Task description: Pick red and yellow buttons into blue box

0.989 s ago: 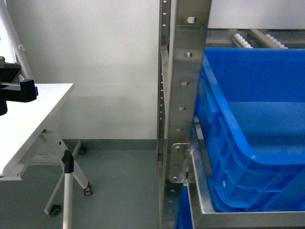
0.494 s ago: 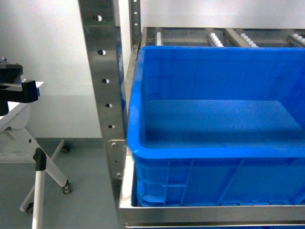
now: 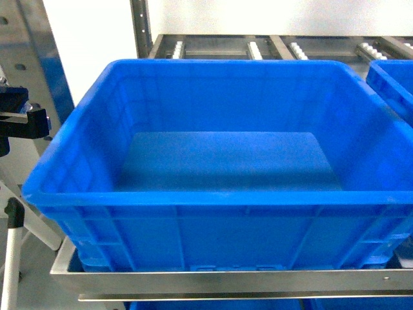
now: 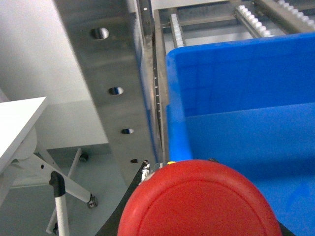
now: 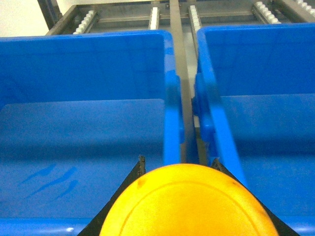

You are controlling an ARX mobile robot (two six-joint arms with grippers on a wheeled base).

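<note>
Gripping the red button (image 4: pixel 194 201), our left gripper (image 4: pixel 147 169) hangs at the near-left corner of the blue box (image 3: pixel 193 206). Our right gripper (image 5: pixel 177 164) clamps the yellow button (image 5: pixel 189 204) above the box's right wall, beside a second blue crate (image 5: pixel 256 98) on the steel roller rack (image 3: pixel 213 45).

The blue box (image 3: pixel 226 213) stands open-topped, its floor bare, so there is free room to pass straight down. A steel upright (image 4: pixel 106 93) crowds its left rim, a second blue crate (image 5: pixel 256 98) sits just beside its right, apparently leaving only a narrow gap.
</note>
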